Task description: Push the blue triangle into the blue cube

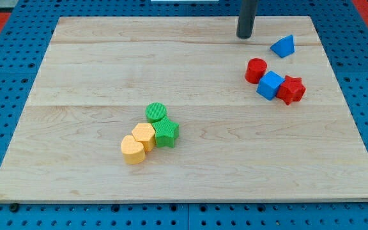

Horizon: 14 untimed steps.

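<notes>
Approach step: my tip, a bare rod holding nothing, stands near the blue triangle, to its left; the blue cube lies below the triangle; next, judged: round above it, push downward.

Near the table's top-right corner, my tip stands just left of the blue triangle, with the blue cube below between a red cylinder and a red star.
</notes>
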Motion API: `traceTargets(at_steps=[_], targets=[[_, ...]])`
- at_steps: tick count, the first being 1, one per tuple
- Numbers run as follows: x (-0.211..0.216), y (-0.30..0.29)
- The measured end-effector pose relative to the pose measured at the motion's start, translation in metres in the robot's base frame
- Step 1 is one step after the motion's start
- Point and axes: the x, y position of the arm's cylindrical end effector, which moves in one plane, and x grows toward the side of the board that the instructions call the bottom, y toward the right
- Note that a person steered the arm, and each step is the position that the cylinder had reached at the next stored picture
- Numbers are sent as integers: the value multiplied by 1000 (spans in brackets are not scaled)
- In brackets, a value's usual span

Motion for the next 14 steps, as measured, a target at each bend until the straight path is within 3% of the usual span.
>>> traceTargets(at_steps=[1,2,3,4,5,6,8,10,11,12,14], targets=[[-11,36],[39,63],[62,65],[26,79],[53,112],[91,47],[77,77],[51,-61],[81,-151],[141,-232],[154,-265]])
